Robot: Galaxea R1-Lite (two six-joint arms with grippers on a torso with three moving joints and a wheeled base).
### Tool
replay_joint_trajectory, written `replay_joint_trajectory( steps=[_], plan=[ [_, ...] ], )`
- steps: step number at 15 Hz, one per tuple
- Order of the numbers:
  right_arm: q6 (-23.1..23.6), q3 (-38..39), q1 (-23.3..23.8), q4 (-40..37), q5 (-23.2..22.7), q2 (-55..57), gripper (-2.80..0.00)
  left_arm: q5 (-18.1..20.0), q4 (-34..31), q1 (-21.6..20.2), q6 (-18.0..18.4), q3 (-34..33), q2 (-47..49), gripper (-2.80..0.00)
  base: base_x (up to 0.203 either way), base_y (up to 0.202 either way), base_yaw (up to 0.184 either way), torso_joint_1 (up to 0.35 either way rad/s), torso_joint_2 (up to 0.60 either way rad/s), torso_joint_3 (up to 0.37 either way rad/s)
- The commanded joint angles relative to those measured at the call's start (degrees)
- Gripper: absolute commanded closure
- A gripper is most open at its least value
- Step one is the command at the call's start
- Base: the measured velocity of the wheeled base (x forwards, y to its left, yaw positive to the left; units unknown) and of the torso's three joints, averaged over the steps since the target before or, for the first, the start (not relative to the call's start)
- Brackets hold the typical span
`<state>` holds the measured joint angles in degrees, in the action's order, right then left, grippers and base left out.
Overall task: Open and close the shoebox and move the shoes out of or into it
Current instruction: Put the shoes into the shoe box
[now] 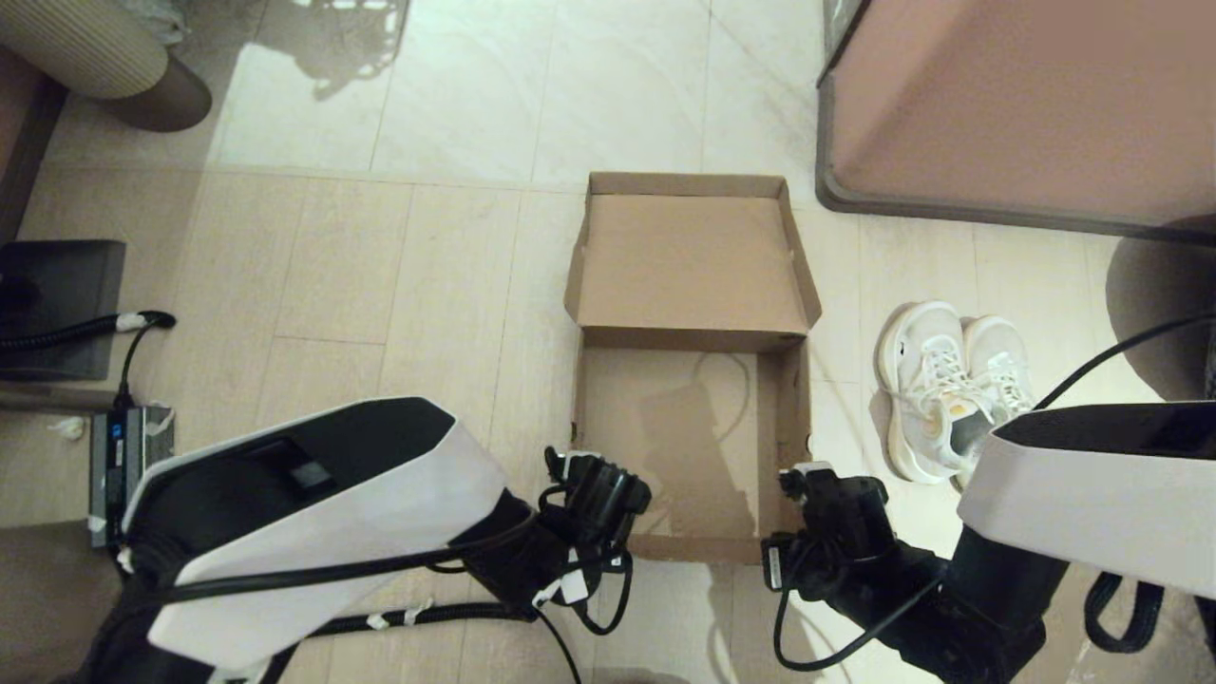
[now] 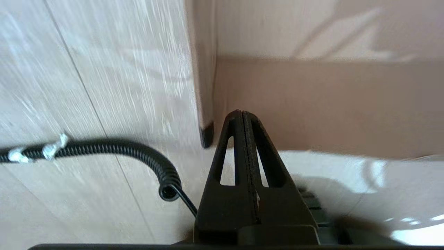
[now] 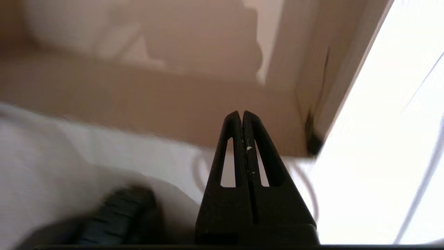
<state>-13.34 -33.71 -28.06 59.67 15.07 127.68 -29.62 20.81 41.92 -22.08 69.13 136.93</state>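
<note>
A plain brown cardboard shoebox (image 1: 691, 437) sits open on a pale tiled floor (image 1: 380, 285), directly in front of the robot. Its hinged lid (image 1: 689, 261) is folded back flat on the far side, inner face up, and the box itself holds nothing. Just beside the box, on the robot's right, the shoes (image 1: 950, 389), a pair of white lace-up sneakers, lie side by side on the floor with toes pointing away from the robot; the near end of the pair is partly hidden behind the right arm.

The left claw (image 1: 570, 463) hangs at the near left corner of the shoebox, and the right claw (image 1: 806, 472) at the near right corner. Each wrist view shows the two black fingers pressed together with nothing between them, the tips close to the box's near wall by a corner edged in dark tape (image 2: 207, 133).

A large pinkish-brown cabinet (image 1: 1026, 104) with a dark base stands at the far right. At the far left edge of the floor a dark box (image 1: 57, 304) rests with a black coiled cable (image 1: 85, 328) running to it.
</note>
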Motion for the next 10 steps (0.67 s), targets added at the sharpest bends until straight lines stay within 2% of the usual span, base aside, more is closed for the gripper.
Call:
replay_joint_trajectory(
  steps=[1,5,7,10],
  plan=[
    [-0.04,-1.04,-0.56,0.34,0.72,-6.83,0.0,-0.18,0.07,-0.32,-0.16,-0.23,-4.12,0.0,0.0,0.0,0.0,0.0,0.0,0.0],
    [-1.54,-0.32,-0.26,0.26,5.99,-12.98,0.0,-1.88,-0.26,-2.29,-1.59,-2.97,-11.92,0.0,0.0,0.0,0.0,0.0,0.0,0.0],
    [-3.33,1.03,0.83,0.13,6.65,-16.2,0.0,-1.83,0.08,-4.08,-2.05,-5.73,-16.36,0.0,0.0,0.0,0.0,0.0,0.0,0.0],
    [-3.41,1.87,8.72,0.1,6.8,-20.69,0.0,-1.53,0.13,-8.78,-1.99,-10.76,-25.28,0.0,0.0,0.0,0.0,0.0,0.0,0.0]
  ],
)
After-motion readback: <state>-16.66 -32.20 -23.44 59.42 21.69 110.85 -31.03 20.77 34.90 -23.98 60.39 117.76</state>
